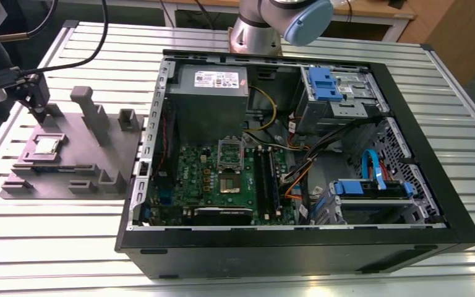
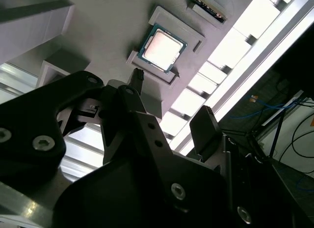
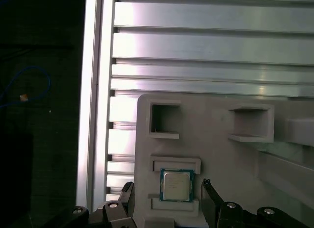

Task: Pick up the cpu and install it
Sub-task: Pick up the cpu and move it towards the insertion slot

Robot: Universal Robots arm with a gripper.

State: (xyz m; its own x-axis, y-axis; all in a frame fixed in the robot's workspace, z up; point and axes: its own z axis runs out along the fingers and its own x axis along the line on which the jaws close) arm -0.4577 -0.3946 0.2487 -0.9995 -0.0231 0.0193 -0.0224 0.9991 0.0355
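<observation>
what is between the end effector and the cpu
Nothing. In the second wrist view the open end effector hangs short of the cpu in its recess, and only the bare surface of the grey holder shows between them.

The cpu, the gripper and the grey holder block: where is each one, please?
cpu (image 3: 176,185), first wrist view, middle of its metal top.
gripper (image 2: 171,93), second wrist view, midway between its open fingertips.
grey holder block (image 1: 81,154), exterior view, bare top face.
</observation>
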